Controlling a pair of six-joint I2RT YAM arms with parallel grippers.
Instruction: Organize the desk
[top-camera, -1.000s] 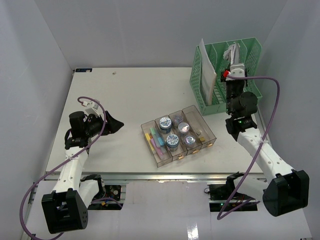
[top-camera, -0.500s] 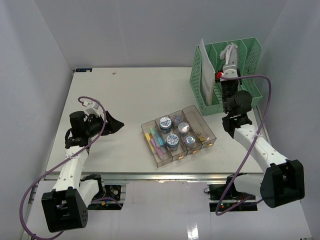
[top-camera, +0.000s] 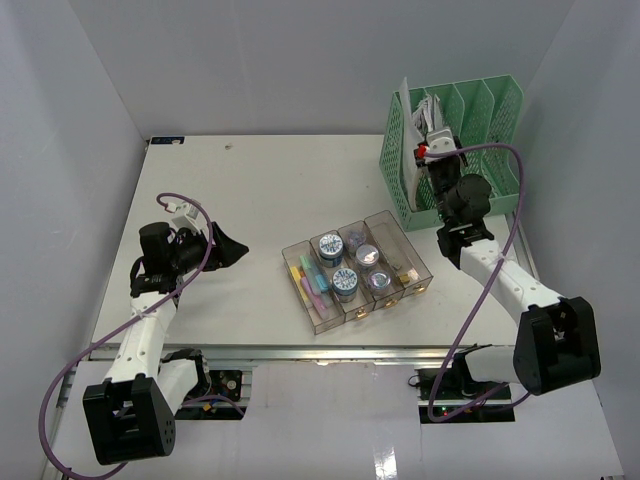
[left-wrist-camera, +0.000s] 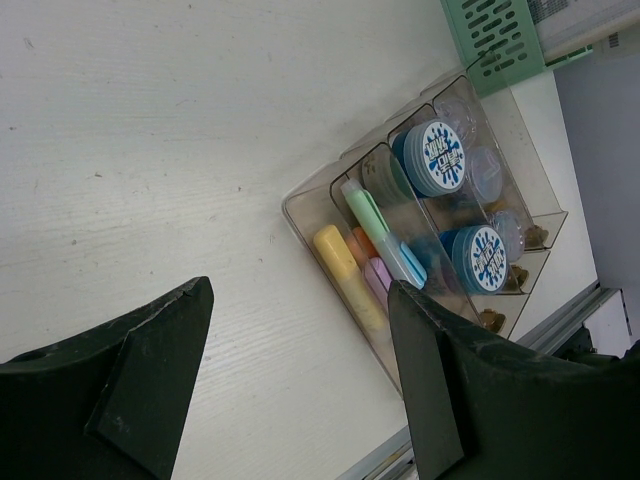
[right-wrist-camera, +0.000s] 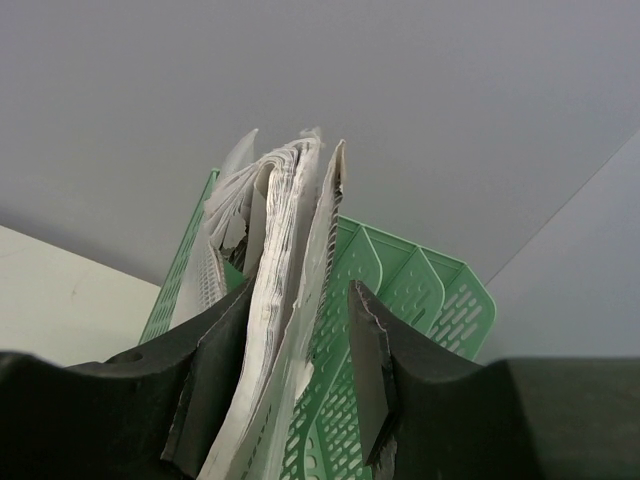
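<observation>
White desk (top-camera: 260, 190) is lying beneath me, bearing a clear tray (top-camera: 388, 232) mid-front and a green rack (top-camera: 490, 110) at its far right. My right gripper (right-wrist-camera: 290, 380) is pinching a sheaf of papers (right-wrist-camera: 285, 230) at that rack; my left gripper (left-wrist-camera: 300, 370) is hovering with jaws spread wide, left of the tray.

1. A clear four-compartment tray (top-camera: 396, 243) sits at an angle near the middle.
2. Pastel markers (top-camera: 313, 281), yellow, green and pink, lie lengthwise in its left compartment.
3. Blue-lidded round tins (top-camera: 330, 244) sit in the second compartment from the left.
4. A mint-green mesh file rack (top-camera: 490, 110) stands at the far right.
5. White papers (top-camera: 406, 130) stand upright in its leftmost slots.
</observation>
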